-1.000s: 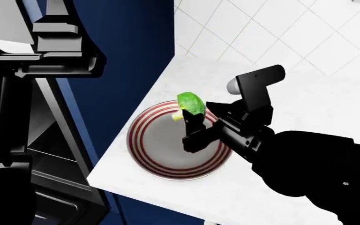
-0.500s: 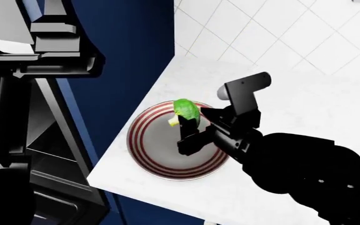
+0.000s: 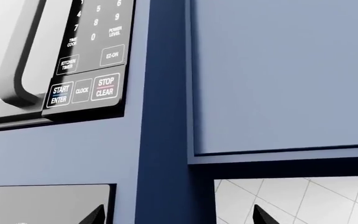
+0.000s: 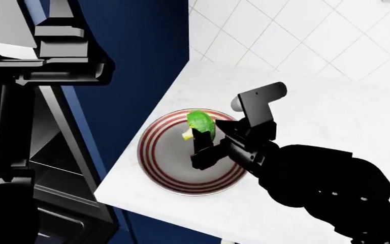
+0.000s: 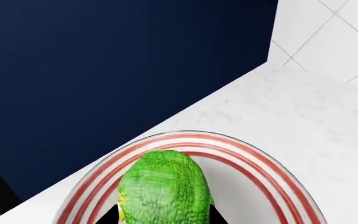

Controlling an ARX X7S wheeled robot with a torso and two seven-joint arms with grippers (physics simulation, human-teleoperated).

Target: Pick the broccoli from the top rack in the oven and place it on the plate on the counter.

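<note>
**A:** Your right gripper (image 4: 202,145) is pinching the small bright green broccoli floret with the bumpy head and pale stem (image 4: 200,125), its black fingers (image 5: 219,218) closed on either side just under the head. You're holding it over the round grey-centred plate with dark red and white rings (image 4: 164,173), toward the far rim. I can't tell whether it's touching the plate or hanging just above it.

**B:** How do you reckon it handles?

**A:** Light, I'd judge, and a bit springy in the head, firmer at the stem. You've taken it low on the head near the stem, which looks like the sensible place. It's lumpy and rounded, so when you let go it may roll; the plate's shallow rim won't stop much, so I'd bring it nearer the grey centre. The plate sits near the edge of the white marble-like desk (image 4: 330,122), close beside the navy blue cabinet side (image 4: 140,61).

**B:** And your left gripper?

**A:** Only two dark tips (image 3: 258,215) show in the left wrist view, set well apart, so it looks spread and empty. It faces a black microwave keypad (image 3: 86,70). You can read "START ENTER", "CLOCK", "STOP CLEAR", "KITCHEN TIMER", "TIME COOK", "POWER LEVEL" and "EZ-ON". No brand name is visible.
</note>
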